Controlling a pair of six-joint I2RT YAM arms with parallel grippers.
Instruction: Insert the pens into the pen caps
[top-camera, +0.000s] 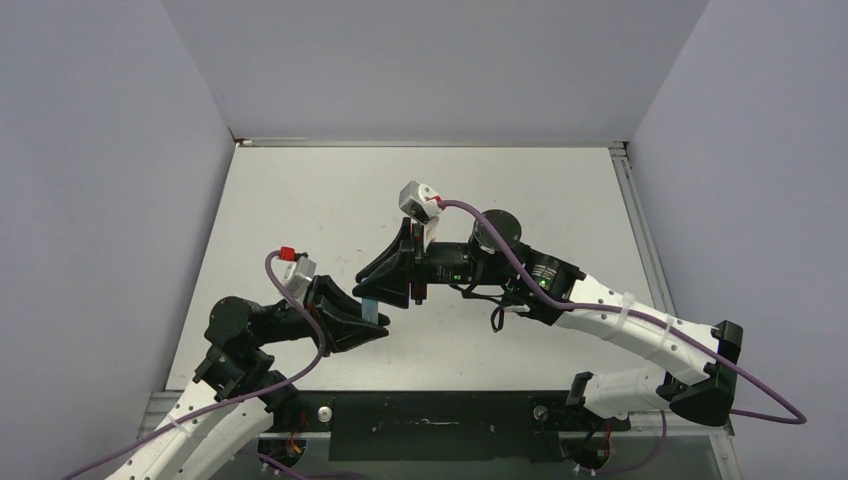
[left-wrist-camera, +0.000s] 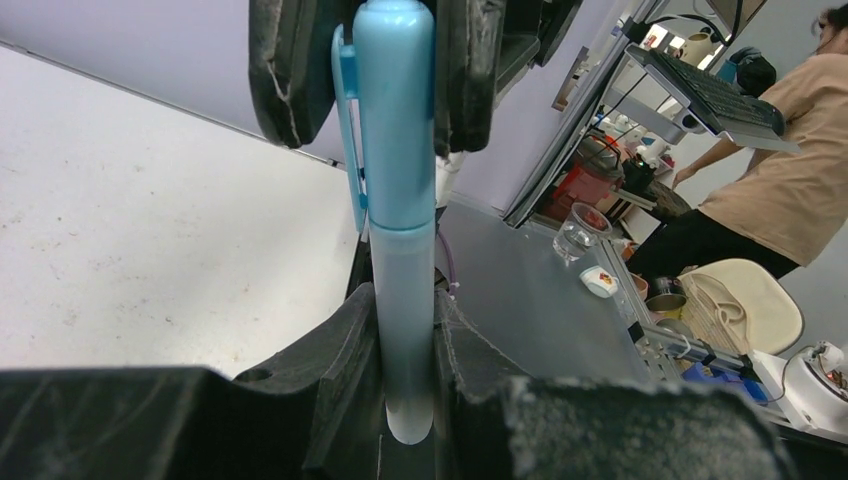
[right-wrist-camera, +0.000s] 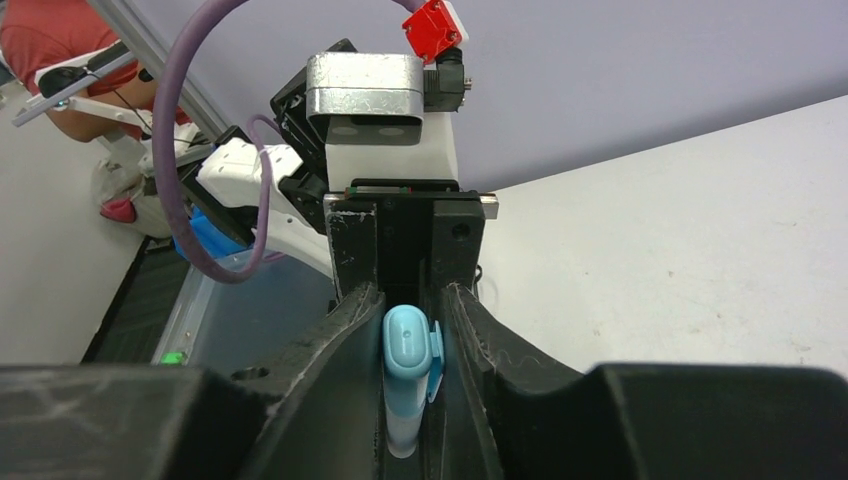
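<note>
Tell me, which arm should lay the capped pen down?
Probably left: the left gripper holds the pen by its barrel, while the right gripper pinches only the cap, which might pull off.

The left claw (left-wrist-camera: 405, 305) clamps a pale pen (left-wrist-camera: 403, 265); the light-blue pen cap (left-wrist-camera: 395, 110) on its end is pinched in the right claw (left-wrist-camera: 392, 60), above the surface (left-wrist-camera: 130, 230).

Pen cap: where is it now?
Left wrist view, top centre: the pen cap is gripped by the right hand, mid-air, on the pen that the left hand holds.
</note>
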